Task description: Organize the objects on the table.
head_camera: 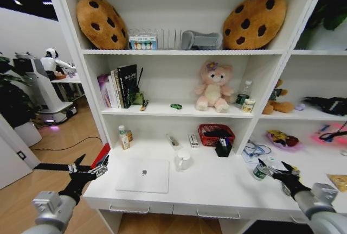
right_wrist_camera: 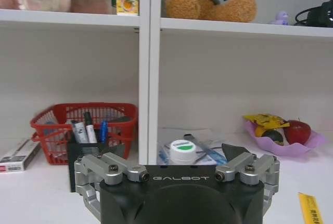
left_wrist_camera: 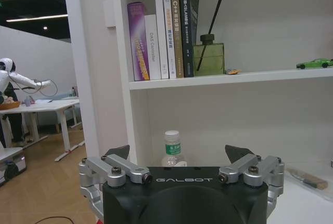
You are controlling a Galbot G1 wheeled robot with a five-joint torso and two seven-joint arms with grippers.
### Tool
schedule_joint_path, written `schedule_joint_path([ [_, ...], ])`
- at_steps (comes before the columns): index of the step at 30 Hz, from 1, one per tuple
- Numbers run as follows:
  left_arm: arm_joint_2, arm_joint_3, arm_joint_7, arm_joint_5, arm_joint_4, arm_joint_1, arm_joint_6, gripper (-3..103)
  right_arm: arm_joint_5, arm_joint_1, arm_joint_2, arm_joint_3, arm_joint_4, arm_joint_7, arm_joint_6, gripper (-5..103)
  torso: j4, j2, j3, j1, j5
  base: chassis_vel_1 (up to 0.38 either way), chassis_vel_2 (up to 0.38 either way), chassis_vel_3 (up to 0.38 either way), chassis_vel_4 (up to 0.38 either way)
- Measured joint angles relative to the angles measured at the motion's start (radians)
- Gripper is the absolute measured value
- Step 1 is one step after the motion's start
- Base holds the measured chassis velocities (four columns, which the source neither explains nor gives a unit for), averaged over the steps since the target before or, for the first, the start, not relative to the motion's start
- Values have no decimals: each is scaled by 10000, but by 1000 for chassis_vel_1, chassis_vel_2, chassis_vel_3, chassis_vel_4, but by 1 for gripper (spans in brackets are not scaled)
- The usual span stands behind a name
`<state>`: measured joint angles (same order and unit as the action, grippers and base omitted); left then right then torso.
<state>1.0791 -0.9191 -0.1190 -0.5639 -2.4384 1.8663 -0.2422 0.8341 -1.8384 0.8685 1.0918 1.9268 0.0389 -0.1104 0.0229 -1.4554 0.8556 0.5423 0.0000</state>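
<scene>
Hovering with both arms low at the table [head_camera: 227,188] front edge. Right gripper [head_camera: 272,172] spread open, can [head_camera: 260,171] just ahead of its tips, apparently untouched. Left gripper [head_camera: 91,170] also open, off the table's left end, laptop [head_camera: 143,176] beside it. Best approach: centre jaws around the can, close gently, keep it upright.

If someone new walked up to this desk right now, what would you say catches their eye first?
Probably the two cookie-shaped cushions leaning on the top shelf, then the pink plush bear sitting on the middle shelf. Down on the white table, the closed silver laptop lies flat near the front left. The left claw hangs open off the table's left end, and the right claw is open beside a small green-labelled can.
</scene>
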Motion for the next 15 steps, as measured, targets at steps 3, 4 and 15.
schedule_joint_path([
  [3, 0, 0, 0, 0, 0, 0, 0, 100, -10, 470, -92, -287, -485, -31, 26, 100, 0, 0, 1, 0, 2, 0, 0, 0, 0],
  [4, 0, 0, 0, 0, 0, 0, 0, 100, -10, 470, -92, -287, -485, -31, 26, 100, 0, 0, 1, 0, 2, 0, 0, 0, 0],
  [15, 0, 0, 0, 0, 0, 0, 0, 100, -104, 2358, -331, -1775, -1734, 12, -196, 93, -1, 2, 2, 3, 0, 0, 0, 0, 0],
])
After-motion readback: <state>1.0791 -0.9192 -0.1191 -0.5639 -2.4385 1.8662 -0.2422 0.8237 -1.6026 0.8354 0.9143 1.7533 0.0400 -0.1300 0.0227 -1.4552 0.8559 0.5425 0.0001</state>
